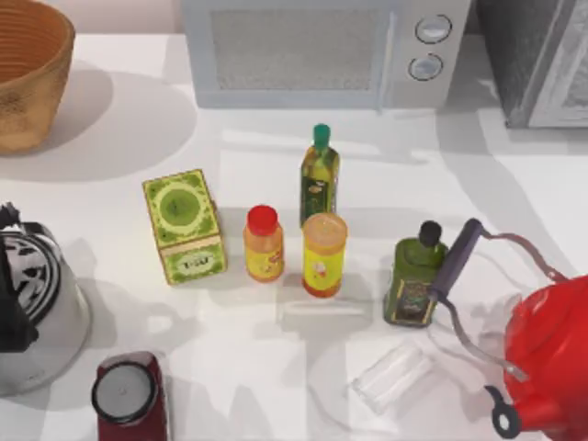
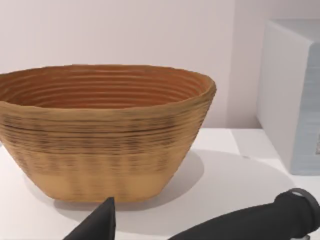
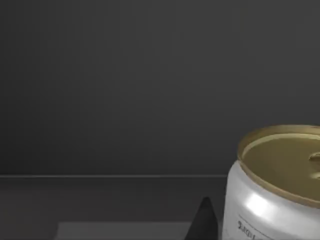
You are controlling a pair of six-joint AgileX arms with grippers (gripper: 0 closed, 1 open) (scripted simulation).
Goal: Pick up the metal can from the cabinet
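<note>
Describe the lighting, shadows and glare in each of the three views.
Top view: bright and even, with soft grey shadows on the white table beside the basket and the bottles. Left wrist view: well lit, the basket casting a soft shadow on the table. Right wrist view: dim, dark grey surroundings, with a bright highlight on the metal can.

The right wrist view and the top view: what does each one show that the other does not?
Right wrist view alone: the metal can, with its gold-toned lid, against dark grey walls, and a dark fingertip beside it.
Top view alone: the microwave, basket, bottles, jars, green box, two kettles and the cabinet from outside.
Shared: I can match nothing with certainty.
</note>
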